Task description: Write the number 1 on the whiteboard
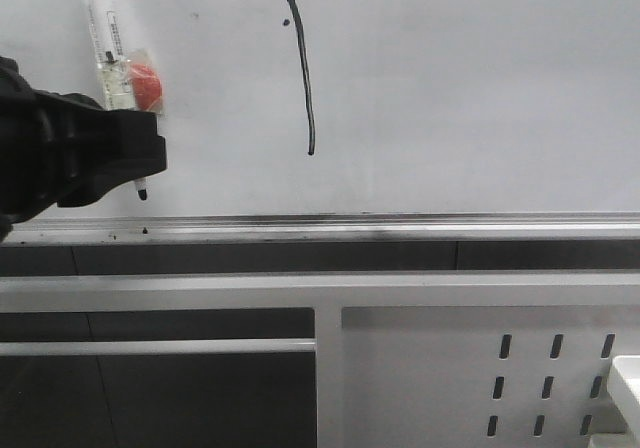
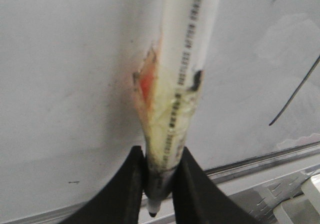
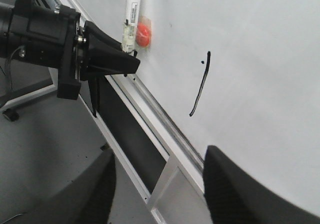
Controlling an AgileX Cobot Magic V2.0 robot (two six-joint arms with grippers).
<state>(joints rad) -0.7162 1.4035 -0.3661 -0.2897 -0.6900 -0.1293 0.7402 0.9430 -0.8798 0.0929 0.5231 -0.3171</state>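
Observation:
The number 1 (image 1: 307, 78) is a thin, slightly curved black stroke with a tiny dot near its top, on the whiteboard (image 1: 480, 78). It also shows in the right wrist view (image 3: 200, 86) and at the edge of the left wrist view (image 2: 296, 94). My left gripper (image 1: 135, 163) is shut on a clear-barrelled marker pen (image 1: 108, 43) with a red blob taped to it, left of the stroke. The pen's black tip (image 1: 141, 194) points down, just above the silver rail (image 1: 330, 230). In the left wrist view the fingers (image 2: 127, 189) clamp the pen (image 2: 175, 109). My right gripper (image 3: 157, 184) is open and empty, away from the board.
A white perforated metal frame (image 1: 480, 368) stands below the rail, with dark panels (image 1: 200, 388) behind it. A white object's corner (image 1: 628, 383) shows at the lower right. In the right wrist view a grey floor (image 3: 45, 154) lies below the left arm (image 3: 45, 39).

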